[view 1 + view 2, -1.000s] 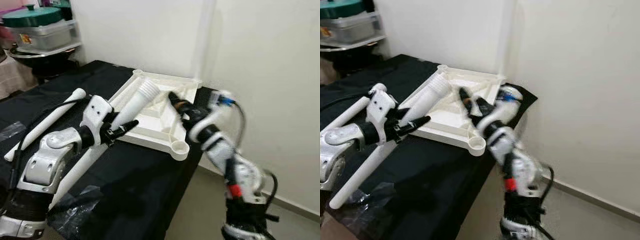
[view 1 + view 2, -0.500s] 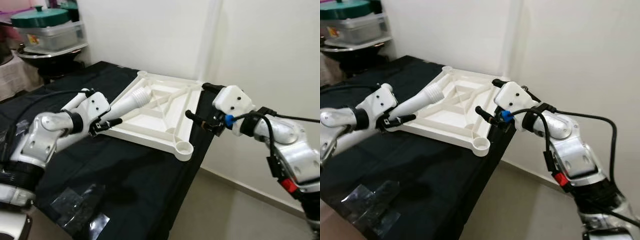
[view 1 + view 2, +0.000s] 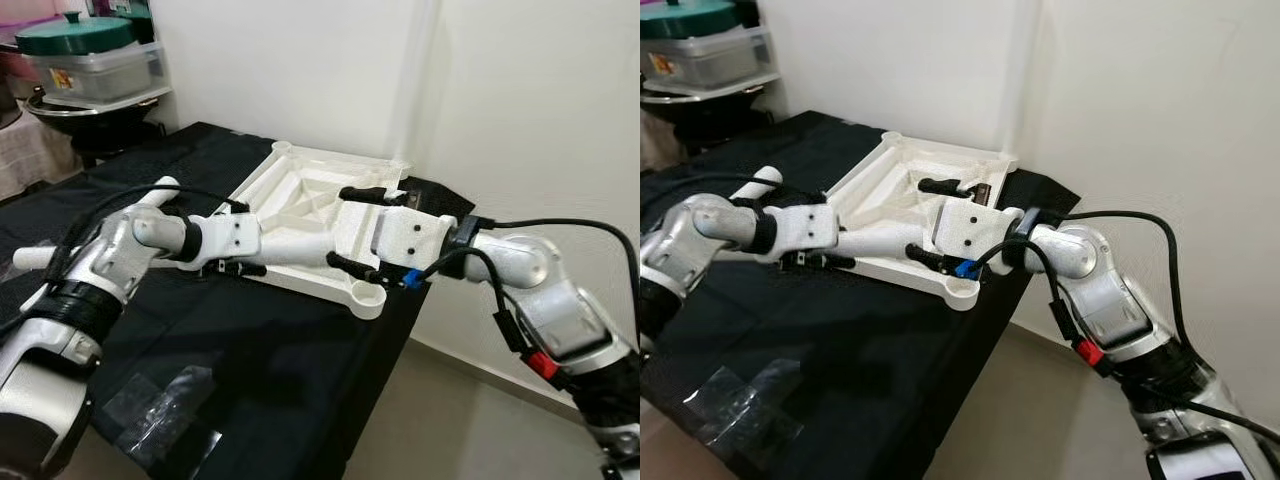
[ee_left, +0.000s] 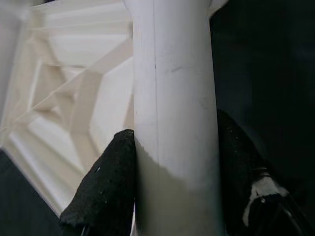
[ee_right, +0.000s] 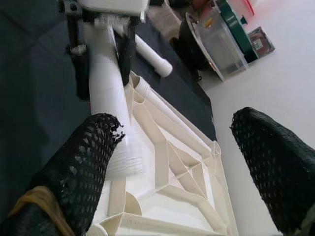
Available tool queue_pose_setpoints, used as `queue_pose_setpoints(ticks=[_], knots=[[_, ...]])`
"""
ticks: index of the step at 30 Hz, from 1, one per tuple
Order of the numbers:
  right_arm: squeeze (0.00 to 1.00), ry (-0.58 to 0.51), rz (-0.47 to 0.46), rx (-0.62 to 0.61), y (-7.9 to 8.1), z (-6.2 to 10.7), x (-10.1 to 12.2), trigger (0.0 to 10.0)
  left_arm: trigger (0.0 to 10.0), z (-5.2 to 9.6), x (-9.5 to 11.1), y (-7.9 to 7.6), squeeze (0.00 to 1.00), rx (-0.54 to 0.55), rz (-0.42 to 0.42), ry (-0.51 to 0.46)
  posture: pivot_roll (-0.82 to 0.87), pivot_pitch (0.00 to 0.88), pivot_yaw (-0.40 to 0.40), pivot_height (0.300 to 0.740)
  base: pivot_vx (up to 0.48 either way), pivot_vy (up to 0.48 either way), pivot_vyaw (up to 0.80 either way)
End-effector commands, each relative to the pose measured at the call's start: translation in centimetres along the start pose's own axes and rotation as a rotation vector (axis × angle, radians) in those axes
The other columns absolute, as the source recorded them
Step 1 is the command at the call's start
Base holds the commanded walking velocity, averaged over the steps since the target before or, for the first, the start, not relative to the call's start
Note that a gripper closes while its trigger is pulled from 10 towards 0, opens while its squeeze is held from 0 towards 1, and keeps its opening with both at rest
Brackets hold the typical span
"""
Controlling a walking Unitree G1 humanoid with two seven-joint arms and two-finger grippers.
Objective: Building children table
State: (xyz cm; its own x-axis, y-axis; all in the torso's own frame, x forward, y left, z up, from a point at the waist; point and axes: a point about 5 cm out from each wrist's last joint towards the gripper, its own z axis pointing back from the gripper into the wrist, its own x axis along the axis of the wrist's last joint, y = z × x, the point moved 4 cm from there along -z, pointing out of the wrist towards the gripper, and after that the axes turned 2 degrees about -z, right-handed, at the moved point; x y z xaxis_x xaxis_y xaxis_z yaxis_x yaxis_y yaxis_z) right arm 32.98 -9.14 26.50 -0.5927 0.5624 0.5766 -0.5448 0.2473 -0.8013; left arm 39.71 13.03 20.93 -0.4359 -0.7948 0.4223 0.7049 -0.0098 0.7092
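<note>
Black cloth-covered table [image 3: 250,340] runs from 9 o'clock to centre, crinkled clear plastic [image 3: 165,400] lying on it near 7 o'clock. White walls [image 3: 520,110] behind and at right, pale floor [image 3: 450,420] toward 5 o'clock.

Far left at 11 o'clock: shelf with a clear lidded bin [image 3: 95,70], a green lid [image 3: 75,35] on top of it, dark bowl [image 3: 95,112] beneath; bin contents can't be made out.

Left gripper [image 3: 235,240] at about 9 o'clock of the tabletop, fingers [image 4: 101,189] clamped either side of a white table leg [image 3: 300,248]; the wrist view shows the black pads pressed to both sides of the tube. Leg is held up over the near edge of the white tabletop panel [image 3: 300,185], ribbed underside up, on the cloth at centre with its far corner near the wall. Round leg socket [image 3: 368,296] at the panel's near right corner, a little in from the table edge. A second white leg [image 3: 90,235] lies on the cloth at 9 o'clock behind the left arm.

Right gripper [image 3: 355,228] at 3 o'clock over the panel, fingers [image 3: 365,193] spread wide apart, one above the panel, one near the socket corner, holding nothing; the held leg's threaded end lies between them.
</note>
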Motion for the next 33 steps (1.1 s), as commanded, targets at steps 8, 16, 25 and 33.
queue_pose_setpoints(ticks=[8,16,25,33], knots=[[0.00,0.098,-0.089,0.038,1.4,-1.8,-2.1,10.0,10.0,-0.8,4.0,1.7,0.00,-0.030,-0.150,-0.093,0.02,0.000,-0.051,0.740,0.000,0.000,0.00],[0.00,0.178,-0.221,0.026,1.9,-3.3,-4.1,10.0,10.0,-1.6,7.2,2.2,0.00,-0.067,-0.298,-0.177,0.03,0.000,-0.059,0.740,0.000,0.000,0.00],[0.00,0.274,-0.285,0.017,2.4,-4.2,-5.9,10.0,10.0,-2.2,9.2,1.9,0.00,-0.105,-0.379,-0.233,0.02,0.000,-0.052,0.740,0.000,0.000,0.00],[0.00,0.346,-0.355,0.063,4.5,-4.2,-7.4,0.0,10.0,-2.2,10.5,2.4,0.00,-0.089,-0.395,-0.287,0.01,0.000,-0.037,0.740,0.000,0.000,0.00]])
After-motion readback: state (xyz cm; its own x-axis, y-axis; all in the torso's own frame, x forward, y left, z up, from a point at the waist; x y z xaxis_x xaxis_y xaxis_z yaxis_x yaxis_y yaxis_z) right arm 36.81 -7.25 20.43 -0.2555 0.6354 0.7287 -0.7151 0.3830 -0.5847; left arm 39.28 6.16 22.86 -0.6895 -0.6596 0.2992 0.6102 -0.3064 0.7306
